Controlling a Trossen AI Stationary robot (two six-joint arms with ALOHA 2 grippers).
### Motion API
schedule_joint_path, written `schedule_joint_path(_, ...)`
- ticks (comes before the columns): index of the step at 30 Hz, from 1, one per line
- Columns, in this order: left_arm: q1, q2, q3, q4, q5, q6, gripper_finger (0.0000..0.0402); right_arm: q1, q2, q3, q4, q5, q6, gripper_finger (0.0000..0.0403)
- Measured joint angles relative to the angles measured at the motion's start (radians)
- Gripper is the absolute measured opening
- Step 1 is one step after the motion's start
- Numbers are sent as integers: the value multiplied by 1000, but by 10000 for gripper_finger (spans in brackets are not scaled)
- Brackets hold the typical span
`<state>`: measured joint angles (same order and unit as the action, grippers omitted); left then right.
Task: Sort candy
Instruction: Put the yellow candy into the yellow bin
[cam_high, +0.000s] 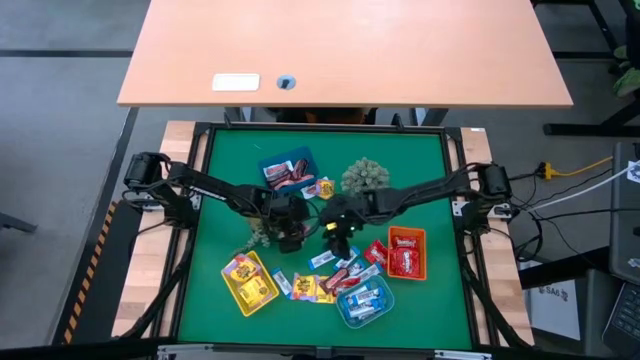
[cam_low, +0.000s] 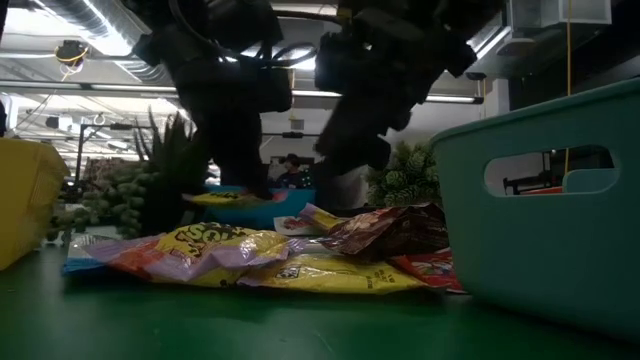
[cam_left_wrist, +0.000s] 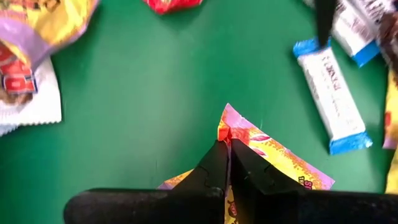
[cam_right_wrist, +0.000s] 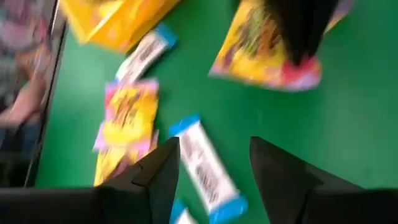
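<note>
My left gripper (cam_left_wrist: 225, 142) is over the middle of the green mat (cam_high: 290, 238), shut on a yellow sweet with a pink rim (cam_right_wrist: 264, 50). To its right, my right gripper (cam_right_wrist: 214, 149) is open and hovers above a blue-and-white sweet (cam_right_wrist: 205, 171) that lies flat on the mat, touching nothing. More yellow (cam_high: 308, 288), red (cam_high: 375, 252) and blue-and-white sweets (cam_left_wrist: 329, 102) lie loose on the mat near the front. In the low view, yellow wrappers (cam_low: 215, 250) and a dark brown wrapper (cam_low: 390, 230) are heaped together. My left gripper pinches the yellow sweet by a pointed corner of its wrapper (cam_left_wrist: 233, 127), between the two shut fingers (cam_left_wrist: 214, 165). The fingers come from above, pointing down. In the low view the sweet (cam_low: 228, 197) sits under the fingers, raised off the mat.
Four trays ring the work area: a yellow tray (cam_high: 248, 282) at the near left, a teal tray (cam_high: 365, 303) at the near right, an orange tray (cam_high: 407, 252) at the right and a blue tray (cam_high: 290, 172) at the far side. Spiky green plants (cam_high: 365, 176) (cam_high: 258, 236) stand close to both arms.
</note>
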<state>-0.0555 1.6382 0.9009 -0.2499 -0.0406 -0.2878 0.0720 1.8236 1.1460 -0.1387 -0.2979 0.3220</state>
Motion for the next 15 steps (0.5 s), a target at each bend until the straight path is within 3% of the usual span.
schedule_joint_path(6,0,0,0,41,0,1,0,0,3,-22,70,205,117,195)
schedule_joint_path(15,0,0,0,48,-2,2,0,0,62,-23,166,234,201,195)
